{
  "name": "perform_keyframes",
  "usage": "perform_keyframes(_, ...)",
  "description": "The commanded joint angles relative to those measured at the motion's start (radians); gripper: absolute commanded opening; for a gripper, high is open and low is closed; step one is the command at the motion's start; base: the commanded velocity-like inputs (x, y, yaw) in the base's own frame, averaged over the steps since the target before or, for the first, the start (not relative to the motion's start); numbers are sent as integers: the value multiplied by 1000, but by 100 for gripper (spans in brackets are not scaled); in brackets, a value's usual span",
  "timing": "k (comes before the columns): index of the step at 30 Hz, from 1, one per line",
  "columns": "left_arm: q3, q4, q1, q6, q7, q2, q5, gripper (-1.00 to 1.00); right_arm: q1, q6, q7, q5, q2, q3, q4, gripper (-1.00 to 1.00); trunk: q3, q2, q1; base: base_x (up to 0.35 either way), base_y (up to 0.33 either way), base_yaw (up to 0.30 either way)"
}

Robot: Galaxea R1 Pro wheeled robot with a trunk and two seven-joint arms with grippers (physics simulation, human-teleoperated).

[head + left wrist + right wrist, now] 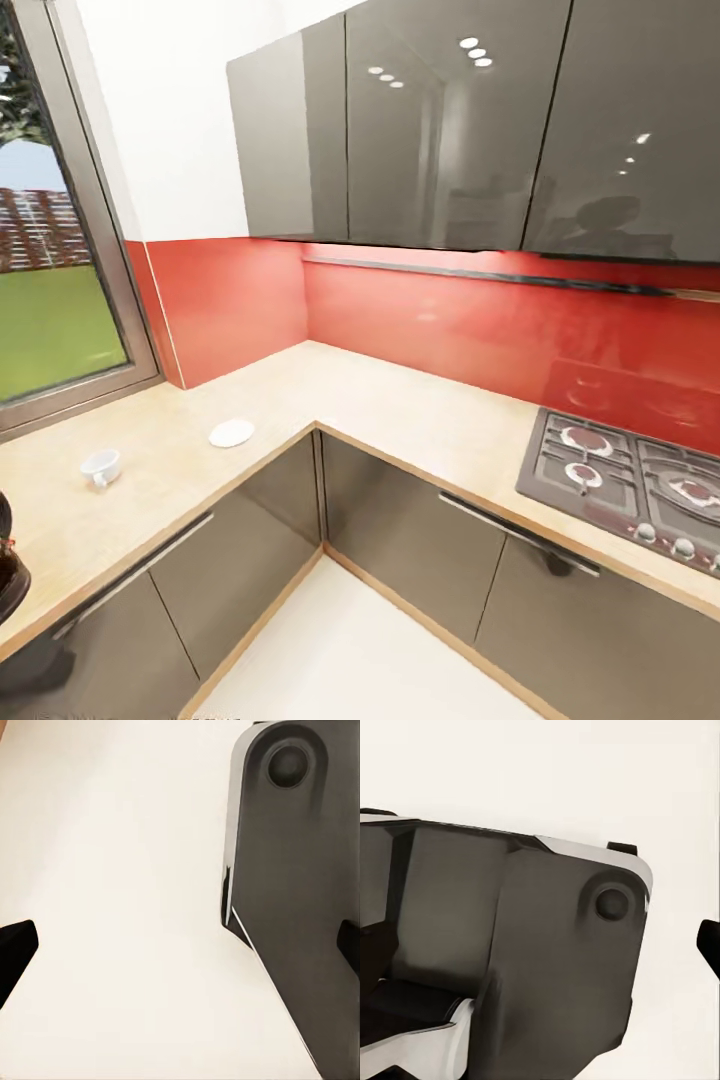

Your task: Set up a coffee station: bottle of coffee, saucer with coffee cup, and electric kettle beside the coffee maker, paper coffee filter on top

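We look down into a kitchen corner where the table (pixel 420 410), a light beige wood-grain top, runs in an L shape over grey-brown cabinet fronts (pixel 400 530). On its left branch lies the saucer (pixel 231 433), a small white flat dish, close to the front edge near the inner corner. The coffee cup (pixel 101 466) stands further to the left, apart from the saucer and not on it; it is upright and its small handle is turned toward the front edge. At the far left edge of the head view we see part of a dark rounded object (pixel 10 565) with a little red spot, cut off by the frame, so we cannot tell for sure what it is. On the right branch a gas hob (pixel 630 485) is set into the table. Behind it is a red backsplash (pixel 450 320), above it hang glossy grey wall cabinets (pixel 450 120), and a window (pixel 50 230) is at the left.

In the left wrist view the dark fingers (pixel 15 952) appear at both side edges, wide apart, with nothing between them, over a pale floor (pixel 127 907) and a grey part of the robot's body (pixel 292 870). In the right wrist view both finger tips show, one at each side edge, the left one dark against the robot's grey body (pixel 547 967); these fingers are wide apart.
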Motion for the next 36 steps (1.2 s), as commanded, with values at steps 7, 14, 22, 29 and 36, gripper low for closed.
perform_keyframes(7, 3, -2, 0, -2, 2, 0, -2, 100, -1, -3, 4, -10, 0, 8, 1, 100, -2, -2, 1, 90, -311, 278)
perform_keyframes(14, 2, -2, 0, -5, 2, -1, -2, 100, -1, -3, 4, -10, 0, 8, 1, 100, -4, -2, 1, 69, -311, 277)
perform_keyframes(22, 1, -2, 0, -7, 2, -2, -2, 100, -1, -3, 4, -10, 0, 8, 1, 100, -9, -2, 1, 6, -152, 273)
perform_keyframes(29, 1, -2, 0, -8, 2, -2, -2, 100, -1, -3, 4, -10, 0, 8, 1, 100, -14, -2, 1, 0, -7, 273)
perform_keyframes(36, 1, -2, 0, -7, 2, -2, -2, 100, -1, -3, 4, -10, 0, 8, 1, 100, -18, -2, 1, 0, 0, 273)
